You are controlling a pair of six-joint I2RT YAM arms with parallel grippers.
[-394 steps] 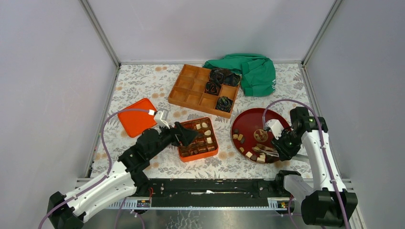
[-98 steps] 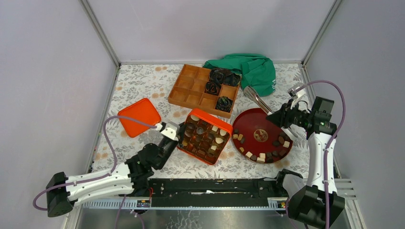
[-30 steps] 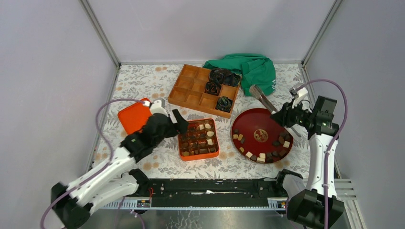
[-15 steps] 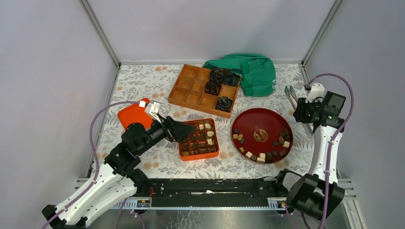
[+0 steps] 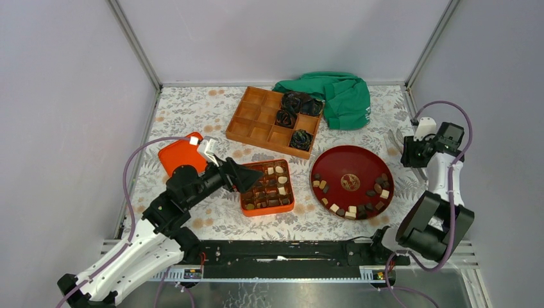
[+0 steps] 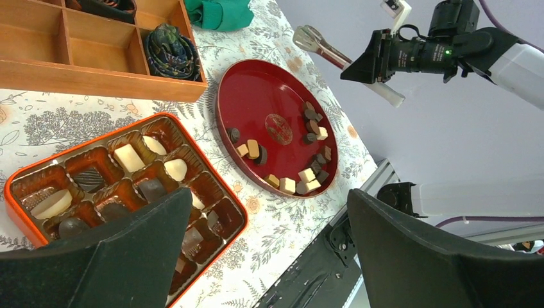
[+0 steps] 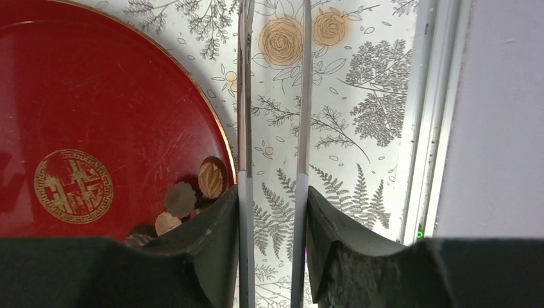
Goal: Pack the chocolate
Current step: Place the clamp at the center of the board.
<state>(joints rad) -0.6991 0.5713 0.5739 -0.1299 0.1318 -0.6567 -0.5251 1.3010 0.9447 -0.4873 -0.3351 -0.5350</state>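
The chocolate (image 5: 359,205) lies partly along the near right rim of the red plate (image 5: 340,163) and partly in the cups of the orange box (image 5: 269,212) just left of the plate.

The left wrist view shows cream ovals and dark pieces in those cups, though that gripper's own fingers (image 6: 128,250) hide the nearest ones. The right wrist view catches only a few pieces at the plate's edge.

The tongs (image 7: 301,96) hang over the narrow strip of tablecloth between the plate and the right wall. The right gripper (image 7: 272,205) is clenched on the tongs. That arm is folded upright against the wall.

The left gripper (image 5: 247,178) is spread wide with nothing in it, over the box's left side, at the end of an arm stretched from the near left corner.

Bare cloth lies at far left, past the orange lid (image 5: 183,157).
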